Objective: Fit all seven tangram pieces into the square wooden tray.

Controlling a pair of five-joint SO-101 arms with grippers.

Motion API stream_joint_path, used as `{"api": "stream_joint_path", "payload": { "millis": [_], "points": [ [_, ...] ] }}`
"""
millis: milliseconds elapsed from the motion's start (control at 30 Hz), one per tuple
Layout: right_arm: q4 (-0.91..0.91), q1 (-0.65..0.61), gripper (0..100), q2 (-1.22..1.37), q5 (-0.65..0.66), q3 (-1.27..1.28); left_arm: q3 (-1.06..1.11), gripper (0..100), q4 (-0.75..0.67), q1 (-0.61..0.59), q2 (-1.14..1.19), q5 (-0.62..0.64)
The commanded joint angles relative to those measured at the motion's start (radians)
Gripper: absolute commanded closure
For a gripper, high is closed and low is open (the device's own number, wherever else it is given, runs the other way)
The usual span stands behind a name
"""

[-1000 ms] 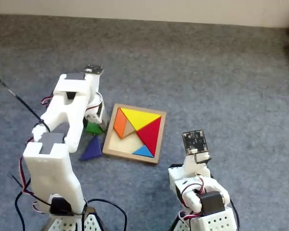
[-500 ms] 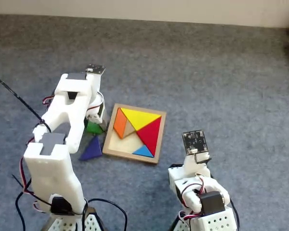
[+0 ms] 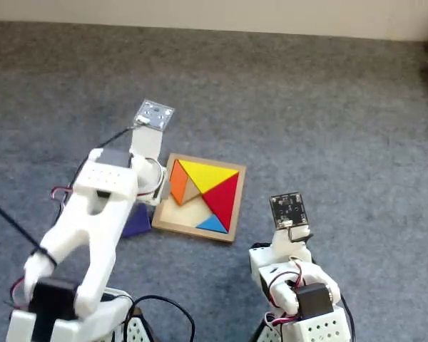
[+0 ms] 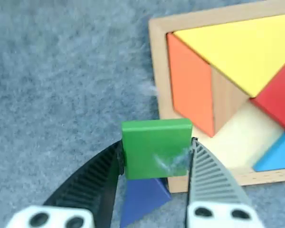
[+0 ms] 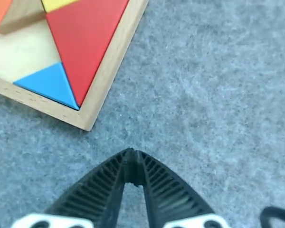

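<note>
My left gripper (image 4: 156,143) is shut on the green square piece (image 4: 156,149), held above the carpet just outside the square wooden tray (image 4: 154,71). Below it lies the dark blue triangle (image 4: 141,199) (image 3: 137,223). The tray (image 3: 192,231) holds a yellow triangle (image 3: 207,174), a red triangle (image 3: 225,199), an orange piece (image 3: 178,183), a tan triangle (image 3: 192,190) and a light blue triangle (image 3: 212,224); its near-left part is bare. My right gripper (image 5: 133,175) is shut on nothing, low over the carpet off the tray's corner (image 5: 88,124).
Grey carpet runs all round the tray. The left arm (image 3: 100,214) stands over the tray's left side. The right arm's base (image 3: 296,288) sits near the front, right of the tray.
The left arm has risen and swung toward the tray with the green piece, which has left its spot on the carpet. The right arm has kept still.
</note>
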Motion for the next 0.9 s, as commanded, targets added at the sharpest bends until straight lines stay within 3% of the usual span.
{"api": "stream_joint_path", "payload": {
  "millis": [0, 333, 567, 867],
  "points": [
    [0.004, -0.010, 98.8, -0.018, 0.009, 0.113, 0.013, 94, -0.038, 0.076, -0.091, -0.009],
    [0.004, -0.005, 98.8, -0.016, 0.009, 0.113, 0.021, 94, -0.078, 0.209, -0.091, -0.129],
    [0.004, 0.051, 98.8, -0.016, 0.009, 0.113, 0.001, 94, -0.089, 0.239, -0.090, -0.203],
    [0.004, 0.056, 98.8, -0.016, 0.009, 0.113, 0.047, 94, -0.104, 0.309, -0.088, -0.215]
  ]
}}
